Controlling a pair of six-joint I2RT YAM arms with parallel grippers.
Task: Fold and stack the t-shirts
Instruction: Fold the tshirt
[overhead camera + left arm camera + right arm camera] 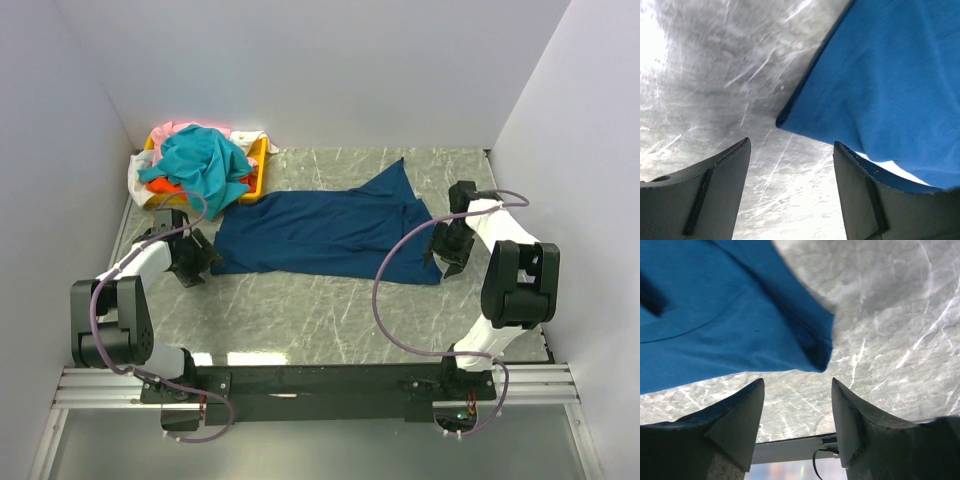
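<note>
My left claw (pixel 791 144) stands well open with nothing between its jaws, and my right claw (pixel 797 381) is the same: wide apart and holding nothing. The navy t-shirt (pixel 320 230) lies spread on the tabletop (pixel 300 330) between the two. Its long axis runs from one claw across to the other, so each claw sits at one end of it. From the left claw, the nearest corner of the cloth lies just ahead of the tips and slightly toward the left-hand jaw, with bare tabletop under the gap. From the right claw, a corner lies just ahead and toward the right-hand jaw, again short of the gap. I judge that neither corner is inside a bite yet, so each claw has to reach forward and inward before closing. Neither arm is clearly nearer. The cloth is rumpled, with a peak pointing away from me near the right claw. I cannot tell which end is hem and which is collar, nor whether the edges are one layer or doubled. Beyond the left claw the teal shirt (pixel 205 165) tops a heap in the yellow tray (pixel 262 160), and the shirts under it are mostly hidden.
</note>
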